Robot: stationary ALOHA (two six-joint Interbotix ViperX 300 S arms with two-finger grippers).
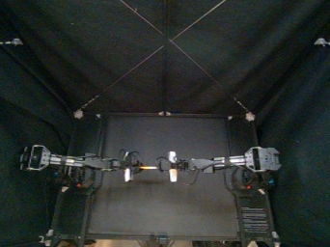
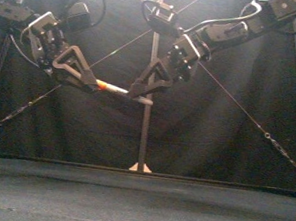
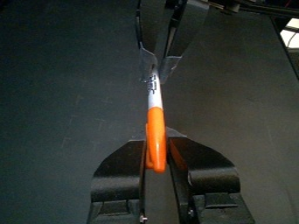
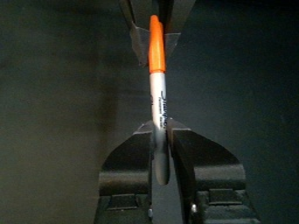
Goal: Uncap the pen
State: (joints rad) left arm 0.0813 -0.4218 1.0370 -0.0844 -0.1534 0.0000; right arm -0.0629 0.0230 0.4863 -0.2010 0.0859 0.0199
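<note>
A marker pen [image 2: 123, 93] hangs level in the air above the table, held between both arms. Its orange cap [image 3: 156, 140] sits between the jaws of my left gripper [image 3: 156, 150], which is shut on it. The pale grey barrel [image 4: 162, 98] runs into my right gripper [image 4: 160, 133], shut on that end. Cap [image 4: 156, 44] and barrel look joined, with no gap showing. From above, the pen [image 1: 149, 168] lies over the table's middle, with the left gripper [image 1: 129, 169] and right gripper [image 1: 171, 167] facing each other at either end.
The black table [image 1: 161, 207] lies below the pen with nothing on it. Black curtains close off the back and sides.
</note>
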